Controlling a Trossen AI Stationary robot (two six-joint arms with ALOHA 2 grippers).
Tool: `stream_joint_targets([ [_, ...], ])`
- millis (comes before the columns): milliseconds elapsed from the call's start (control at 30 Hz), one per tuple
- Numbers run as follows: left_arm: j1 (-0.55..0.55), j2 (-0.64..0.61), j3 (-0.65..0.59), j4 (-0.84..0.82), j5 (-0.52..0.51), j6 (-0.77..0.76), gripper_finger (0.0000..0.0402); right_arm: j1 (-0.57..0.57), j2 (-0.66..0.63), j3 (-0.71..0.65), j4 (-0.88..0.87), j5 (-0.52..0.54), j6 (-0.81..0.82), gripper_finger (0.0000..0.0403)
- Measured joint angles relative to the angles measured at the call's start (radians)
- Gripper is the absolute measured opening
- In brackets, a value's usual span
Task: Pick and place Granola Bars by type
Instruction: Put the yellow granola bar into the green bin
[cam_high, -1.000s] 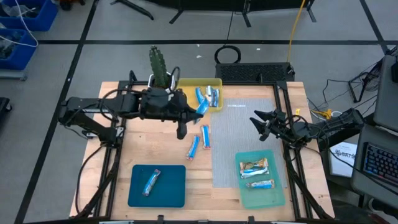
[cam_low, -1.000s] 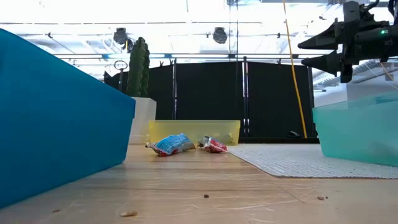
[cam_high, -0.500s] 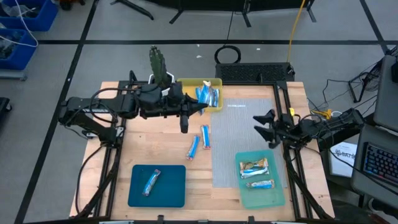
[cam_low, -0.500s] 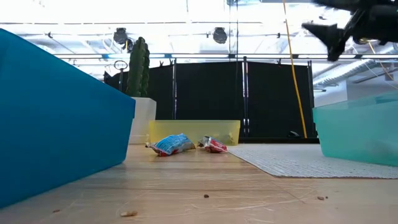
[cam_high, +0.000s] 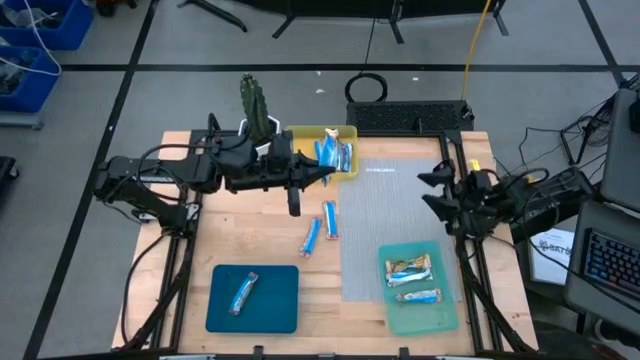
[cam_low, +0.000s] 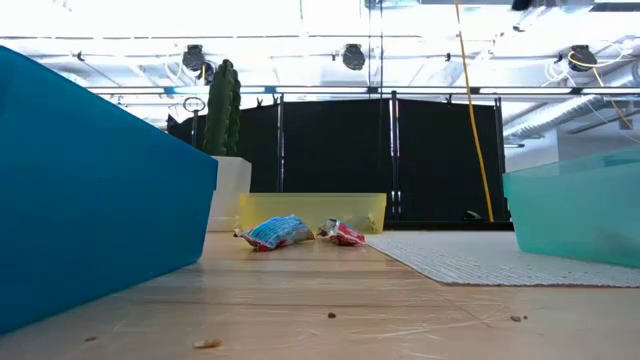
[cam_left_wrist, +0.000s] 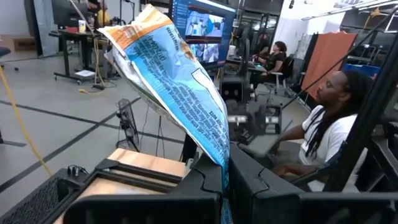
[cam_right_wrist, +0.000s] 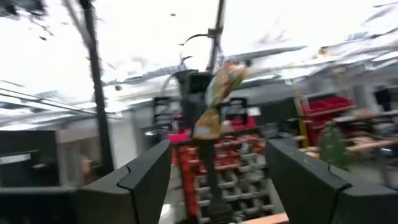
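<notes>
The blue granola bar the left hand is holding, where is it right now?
In the high view, the blue granola bar is pinched in the left hand, at the yellow tray's front edge, beside the bars lying inside.

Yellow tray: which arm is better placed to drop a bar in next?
Left. Its end effector grips a blue-and-white bar right at the yellow tray; the right end effector sits open across the mat.
</notes>
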Motion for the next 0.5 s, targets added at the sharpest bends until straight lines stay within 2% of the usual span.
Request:
stream_joint_targets([
  [167, -0.006, 0.0, 0.0, 0.039, 0.001, -0.006, 0.0006, 0.0, 0.11, 0.163, -0.117, 0.137, -0.022, 0.0251],
  [233, -0.008, 0.0, 0.0, 0.061, 0.001, 0.002, 0.0006, 0.0, 0.153, 0.228, -0.176, 0.161, -0.041, 0.0251],
  [500, -0.009, 0.0, 0.0, 0.09, 0.028, 0.008, 0.0006, -0.001, 0.294, 0.46, -0.363, 0.166, -0.088, 0.0251],
])
